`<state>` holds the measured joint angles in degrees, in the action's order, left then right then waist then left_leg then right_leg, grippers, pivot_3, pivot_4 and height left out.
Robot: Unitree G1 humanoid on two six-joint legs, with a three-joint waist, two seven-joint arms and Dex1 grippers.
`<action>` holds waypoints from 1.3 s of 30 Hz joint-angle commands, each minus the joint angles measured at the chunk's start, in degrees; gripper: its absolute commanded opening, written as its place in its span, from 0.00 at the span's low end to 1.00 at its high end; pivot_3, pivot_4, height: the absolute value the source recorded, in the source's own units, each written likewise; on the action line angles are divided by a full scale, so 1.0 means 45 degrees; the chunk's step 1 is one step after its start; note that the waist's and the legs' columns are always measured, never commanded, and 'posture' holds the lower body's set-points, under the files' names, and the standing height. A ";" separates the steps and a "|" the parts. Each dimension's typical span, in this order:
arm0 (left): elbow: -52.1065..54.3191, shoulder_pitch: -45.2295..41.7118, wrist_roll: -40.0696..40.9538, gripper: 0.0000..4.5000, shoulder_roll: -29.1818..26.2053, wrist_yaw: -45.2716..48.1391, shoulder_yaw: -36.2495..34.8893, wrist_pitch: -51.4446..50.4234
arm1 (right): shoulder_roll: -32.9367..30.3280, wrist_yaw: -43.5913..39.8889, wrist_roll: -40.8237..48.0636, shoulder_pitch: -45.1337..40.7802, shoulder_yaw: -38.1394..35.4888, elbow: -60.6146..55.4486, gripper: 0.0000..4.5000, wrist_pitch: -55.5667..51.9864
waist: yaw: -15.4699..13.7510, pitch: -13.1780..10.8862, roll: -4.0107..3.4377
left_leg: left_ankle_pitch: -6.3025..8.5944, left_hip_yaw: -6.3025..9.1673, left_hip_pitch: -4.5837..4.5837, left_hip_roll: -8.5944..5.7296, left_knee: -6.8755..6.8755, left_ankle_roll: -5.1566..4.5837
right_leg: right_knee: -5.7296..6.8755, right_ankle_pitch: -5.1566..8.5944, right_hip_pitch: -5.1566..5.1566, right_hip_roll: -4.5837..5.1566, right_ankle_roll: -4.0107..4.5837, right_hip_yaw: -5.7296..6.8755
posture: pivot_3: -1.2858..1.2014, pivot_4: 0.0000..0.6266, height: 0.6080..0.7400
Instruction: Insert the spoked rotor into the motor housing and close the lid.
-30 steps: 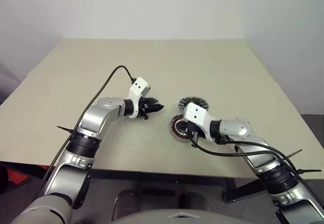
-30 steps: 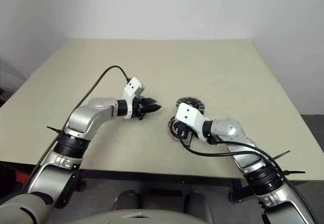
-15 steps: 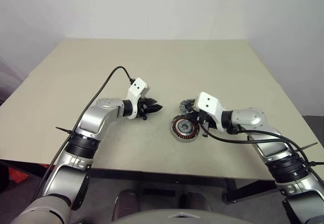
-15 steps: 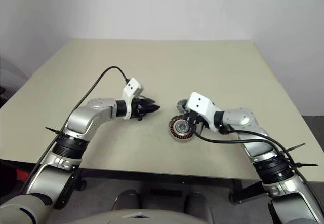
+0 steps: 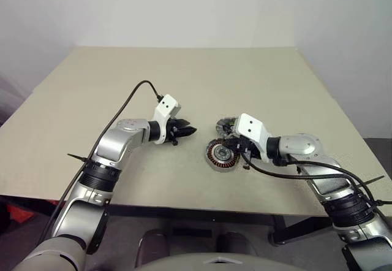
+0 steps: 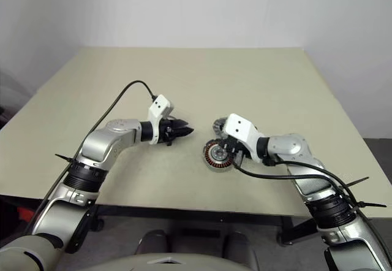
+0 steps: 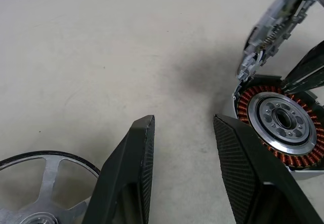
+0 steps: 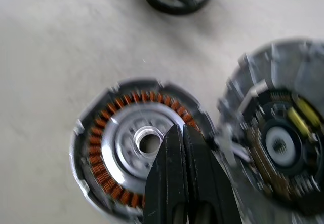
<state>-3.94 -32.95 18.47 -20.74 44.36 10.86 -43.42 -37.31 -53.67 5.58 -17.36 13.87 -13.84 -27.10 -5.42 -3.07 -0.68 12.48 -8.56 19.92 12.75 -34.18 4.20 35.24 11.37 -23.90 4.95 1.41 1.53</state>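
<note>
Your right tool (image 8: 183, 148) pinched closed, empty, over round copper-wound motor housing (image 5: 222, 155) on beige desk (image 5: 257, 81). Ridged grey lid (image 8: 283, 148) just beside housing. Your left tool (image 7: 185, 153) parted, empty; silver spoked rotor (image 7: 43, 188) beneath it.

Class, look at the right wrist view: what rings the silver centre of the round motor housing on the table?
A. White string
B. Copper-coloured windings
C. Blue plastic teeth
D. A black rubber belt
B: the motor housing shows a ring of orange-copper windings around its silver centre, with the shut right end effector in front of it.
</note>
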 commanded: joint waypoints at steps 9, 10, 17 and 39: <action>0.0415 -0.0149 -0.0041 0.44 -0.0265 0.0048 -0.0153 0.0138 | 0.0475 0.0809 -0.0013 -0.0212 0.0578 -0.1613 0.00 -0.1543 | -0.0018 0.0000 0.0000 | -0.0003 0.0001 0.0002 -0.0005 -0.0002 0.0008 | 0.0004 0.0000 0.0001 0.0004 0.0000 -0.0001 | 0.52 0.00 1.00; 0.0434 -0.0121 -0.0042 0.44 -0.0259 0.0037 -0.0149 0.0141 | 0.0350 0.0739 0.0090 -0.0208 0.0444 -0.1799 0.00 -0.1621 | -0.0019 0.0000 0.0000 | -0.0003 0.0001 0.0003 -0.0005 -0.0002 0.0008 | 0.0004 0.0000 0.0001 0.0004 0.0000 -0.0001 | 0.52 0.00 1.00; 0.0404 -0.0052 -0.0083 0.44 -0.0117 0.0003 -0.0075 0.0208 | -0.0774 0.0270 0.0565 0.0426 -0.0431 -0.2039 0.00 -0.1250 | -0.0041 0.0000 0.0000 | -0.0003 0.0002 0.0003 -0.0005 -0.0002 0.0009 | 0.0003 0.0001 0.0002 0.0004 -0.0001 -0.0002 | 0.52 0.00 1.00; 0.0356 -0.0062 -0.0168 0.44 -0.0257 0.0097 -0.0103 0.0304 | -0.0061 0.0174 -0.0195 -0.0608 0.0188 0.1345 0.00 0.0901 | -0.0018 0.0000 0.0001 | -0.0005 0.0000 0.0004 -0.0006 -0.0003 0.0008 | 0.0015 0.0000 -0.0005 0.0004 0.0000 -0.0002 | 0.52 0.00 1.00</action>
<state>-3.78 -32.81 17.65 -21.49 44.54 11.16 -42.96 -37.82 -52.68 5.32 -19.26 14.35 -8.36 -24.68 -5.50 -3.07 -0.68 12.46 -8.56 19.95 12.72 -34.19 4.24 35.31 11.37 -23.92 4.97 1.41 1.51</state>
